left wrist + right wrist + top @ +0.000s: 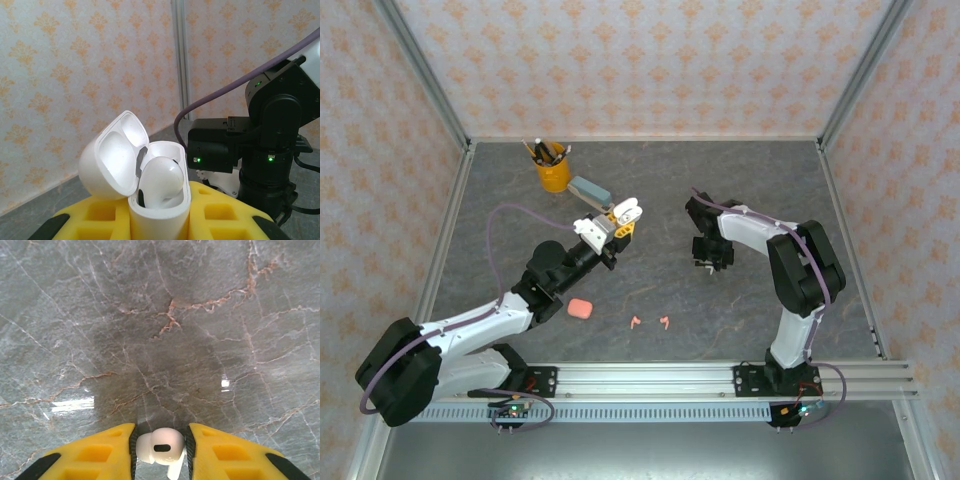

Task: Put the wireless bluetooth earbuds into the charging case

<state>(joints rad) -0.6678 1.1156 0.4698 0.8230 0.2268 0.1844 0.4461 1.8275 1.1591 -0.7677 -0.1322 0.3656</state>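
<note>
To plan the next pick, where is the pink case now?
In the top view, the pink case lies on the table beside the left arm, left of the two pink earbuds.

Open white case point(161, 224) holds one earbud point(163, 181); pink earbuds point(664, 322) lie loose.

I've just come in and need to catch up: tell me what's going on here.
The left gripper holds a white charging case with its lid open, and one white earbud sits inside it. The right gripper pinches a second white earbud above the table, apart from the case. Two pink earbuds and a pink case lie on the table near the arm bases, untouched.
</note>
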